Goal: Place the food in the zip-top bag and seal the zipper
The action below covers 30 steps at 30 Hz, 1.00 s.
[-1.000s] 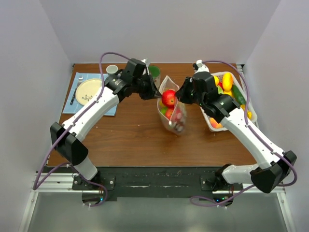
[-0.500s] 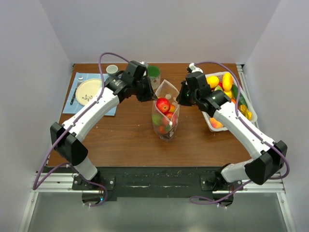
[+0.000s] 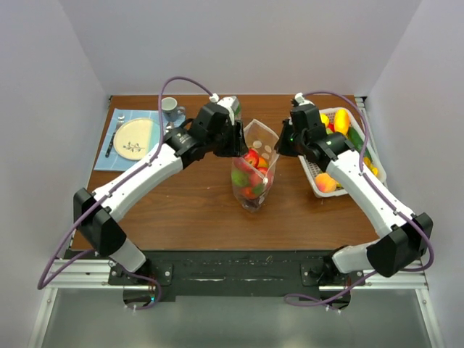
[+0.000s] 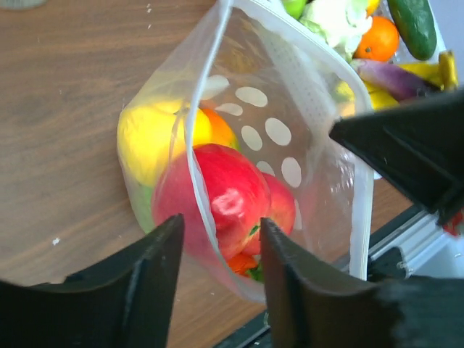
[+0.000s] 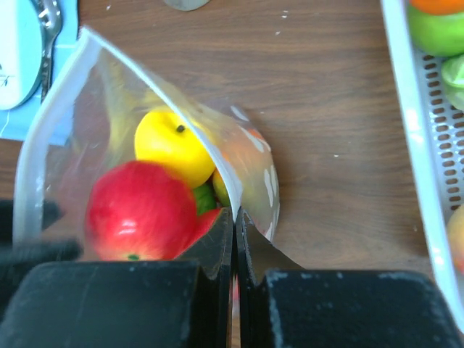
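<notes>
Zip-top bag [image 3: 254, 170] bottom hidden behind right gripper [image 5: 233, 214] in right wrist view. Food [image 4: 217, 196] deeper in bag smeared through plastic, kinds unclear. White basket [image 5: 420, 145] cut by right edge. Plate [image 5: 13, 51] cut at left. Cutlery [image 3: 110, 139] too small to tell.

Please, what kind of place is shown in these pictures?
Probably a robot test cell staged as a dining table: plain white walls enclose a wooden table, a plate lies on a blue mat, and a white basket holds toy produce.
</notes>
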### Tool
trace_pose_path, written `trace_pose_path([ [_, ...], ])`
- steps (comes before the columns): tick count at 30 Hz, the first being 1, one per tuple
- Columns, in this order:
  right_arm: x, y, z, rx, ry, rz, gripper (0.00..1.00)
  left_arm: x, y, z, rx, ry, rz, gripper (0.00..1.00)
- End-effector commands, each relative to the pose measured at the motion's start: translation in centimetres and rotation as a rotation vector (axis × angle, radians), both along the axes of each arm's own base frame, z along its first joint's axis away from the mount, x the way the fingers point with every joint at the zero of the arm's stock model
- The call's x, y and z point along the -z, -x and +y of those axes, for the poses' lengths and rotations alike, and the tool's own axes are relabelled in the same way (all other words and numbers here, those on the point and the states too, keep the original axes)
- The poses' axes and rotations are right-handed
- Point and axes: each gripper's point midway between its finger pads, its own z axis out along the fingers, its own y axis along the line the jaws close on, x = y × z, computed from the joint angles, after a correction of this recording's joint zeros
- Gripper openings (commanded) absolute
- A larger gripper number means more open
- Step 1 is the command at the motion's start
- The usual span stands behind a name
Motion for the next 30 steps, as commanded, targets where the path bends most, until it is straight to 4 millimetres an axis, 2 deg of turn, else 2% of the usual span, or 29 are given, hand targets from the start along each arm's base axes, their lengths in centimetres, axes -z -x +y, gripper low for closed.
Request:
trace_pose_path([
  [1,-0.6,0.4,0.2,-0.02,-0.069,-0.009,0.0,-6.3,0.0,-0.1,-0.002,0.042,-0.274,0.58],
  [2,-0.5,0.5,0.4,-0.025,-0.075,-0.003,0.0,-7.2,0.2,0.0,-0.011,0.055,-0.307,0.59],
  [3,-0.4,0.4,0.4,-0.024,-0.078,0.0,0.0,-6.7,0.5,0.3,-0.014,0.048,-0.317,0.6],
  [4,-0.4,0.4,0.6,-0.027,-0.086,0.002,0.0,-8.3,1.4,1.0,-0.026,0.076,-0.359,0.64],
  [6,-0.3,0.4,0.6,-0.027,-0.086,0.007,0.0,-8.3,2.4,1.6,-0.035,0.09,-0.393,0.65],
  [7,-0.2,0.4,0.6,-0.027,-0.084,0.008,0.0,-9.7,3.4,2.4,-0.05,0.119,-0.432,0.65],
  [8,-0.1,0.4,0.4,-0.021,-0.081,0.01,0.0,-8.6,3.9,2.5,-0.05,0.116,-0.436,0.65],
  [11,-0.1,0.4,0.2,-0.017,-0.083,0.014,0.0,-8.8,5.9,3.2,-0.07,0.145,-0.474,0.65],
  [12,0.0,0.4,0.2,-0.019,-0.081,0.017,0.0,-6.7,6.5,3.2,-0.073,0.12,-0.456,0.65],
  [13,-0.1,0.4,0.1,-0.019,-0.081,0.013,0.0,-6.4,7.6,3.2,-0.092,0.115,-0.472,0.65],
  [14,0.0,0.4,0.0,-0.017,-0.08,0.018,0.0,-4.7,8.2,3.1,-0.103,0.098,-0.465,0.65],
  [16,-0.1,0.4,-0.1,-0.013,-0.075,0.017,0.0,-4.2,10.1,2.2,-0.128,0.099,-0.496,0.63],
  [18,-0.2,0.4,-0.3,-0.007,-0.076,0.014,0.0,-2.2,11.1,1.7,-0.147,0.06,-0.499,0.6],
  [19,-0.2,0.4,-0.4,-0.009,-0.076,0.016,0.0,-2.2,11.6,1.7,-0.186,0.046,-0.525,0.59],
  [21,-0.4,0.4,-0.5,-0.003,-0.077,0.013,0.0,-0.8,11.9,1.3,-0.198,0.001,-0.536,0.55],
  [22,-0.4,0.5,-0.5,-0.004,-0.078,0.013,0.0,-1.3,11.9,0.7,-0.202,0.025,-0.556,0.53],
  [24,-0.4,0.5,-0.5,-0.002,-0.077,0.016,0.0,-0.7,11.8,0.3,-0.191,0.012,-0.59,0.52],
  [25,-0.5,0.5,-0.5,0.0,-0.081,0.014,0.0,-1.2,11.7,0.0,-0.202,0.048,-0.602,0.52],
  [30,-0.6,0.4,-0.7,0.015,-0.078,0.015,0.0,-0.6,12.2,-1.7,-0.099,0.078,-0.658,0.57],
])
